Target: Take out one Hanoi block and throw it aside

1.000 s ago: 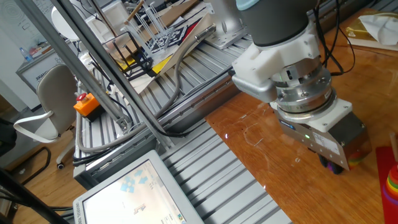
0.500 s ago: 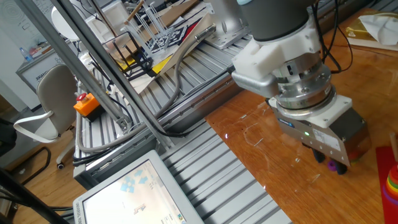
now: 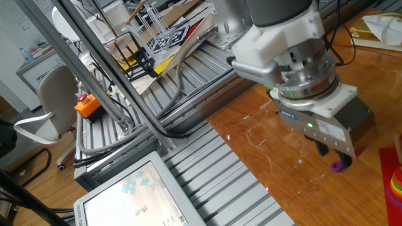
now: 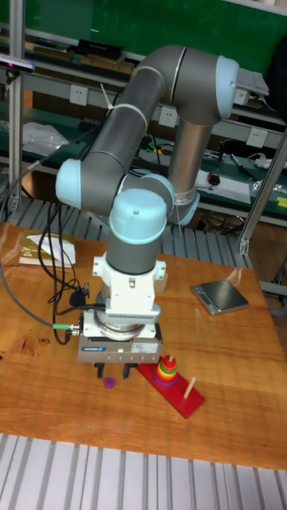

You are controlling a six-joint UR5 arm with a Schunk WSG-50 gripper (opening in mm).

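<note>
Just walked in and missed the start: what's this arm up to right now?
A UR5 arm is working over a wooden table. Its gripper hangs just above a tiny purple Hanoi block, which lies loose on the wood, apart from the red base that carries the stacked rainbow rings and a bare peg. The fingers are not gripping the block; whether they are open is hard to tell. So the block looks already taken out and dropped aside.

Gripper (image 3: 331,154) sits higher above the desk (image 3: 264,147) than in both earlier pictures. Purple Hanoi block (image 3: 336,166), partly hidden under the gripper 1.0 s ago, now lies exposed on the desk, clear of the fingers (image 3: 322,149).
</note>
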